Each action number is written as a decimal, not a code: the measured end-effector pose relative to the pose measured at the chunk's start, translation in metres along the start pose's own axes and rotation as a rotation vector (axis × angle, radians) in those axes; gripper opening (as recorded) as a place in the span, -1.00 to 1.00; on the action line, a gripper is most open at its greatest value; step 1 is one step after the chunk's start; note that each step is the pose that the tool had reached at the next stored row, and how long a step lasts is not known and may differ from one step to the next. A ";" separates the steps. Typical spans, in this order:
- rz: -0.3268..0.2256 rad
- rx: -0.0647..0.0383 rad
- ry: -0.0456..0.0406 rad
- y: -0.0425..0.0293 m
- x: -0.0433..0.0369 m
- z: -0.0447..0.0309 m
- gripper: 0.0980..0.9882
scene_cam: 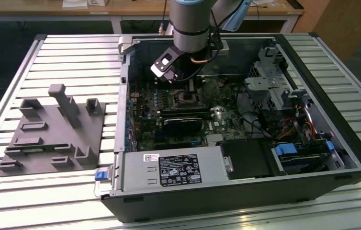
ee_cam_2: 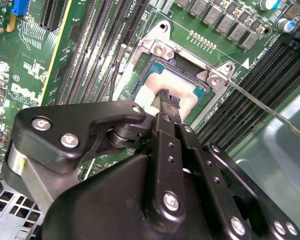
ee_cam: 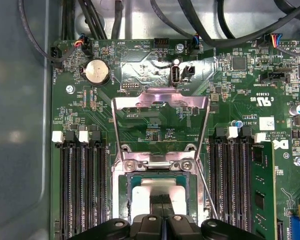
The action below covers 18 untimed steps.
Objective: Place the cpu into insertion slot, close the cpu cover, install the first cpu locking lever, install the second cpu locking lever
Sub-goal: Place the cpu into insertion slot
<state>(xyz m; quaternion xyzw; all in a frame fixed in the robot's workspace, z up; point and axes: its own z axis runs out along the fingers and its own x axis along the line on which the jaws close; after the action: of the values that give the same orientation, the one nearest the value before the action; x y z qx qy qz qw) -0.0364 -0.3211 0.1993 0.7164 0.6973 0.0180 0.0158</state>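
The cpu point(ee_cam_2: 187, 95) lies flat in the insertion slot point(ee_cam_2: 159, 66) mid-board point(ee_cam_2: 35, 85), cpu cover point(ee_cam: 160, 98) raised, the gripper point(ee_cam_2: 168, 98) pressed together at its top — probably light, stiff, fragile — best held by its edges.

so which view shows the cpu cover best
First wrist view: the cover stands open, its whole silvery frame and cut-out plain to see. In the second wrist view I can't pick it out; in the exterior view it's too small to tell, under the arm.
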 end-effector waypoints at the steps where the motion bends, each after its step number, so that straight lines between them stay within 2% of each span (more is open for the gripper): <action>1: 0.000 0.000 0.0002 0.0000 0.0000 0.0001 -0.98; 5: 0.000 -0.001 0.0013 0.0002 0.0002 -0.0024 -0.98; 15: 0.000 -0.002 0.0005 0.0016 0.0002 -0.0321 -0.98; 18: 0.000 -0.003 0.0007 0.0017 0.0002 -0.0342 -0.98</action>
<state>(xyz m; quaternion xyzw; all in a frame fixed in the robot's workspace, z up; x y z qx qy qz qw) -0.0364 -0.3211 0.2335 0.7164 0.6973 0.0194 0.0167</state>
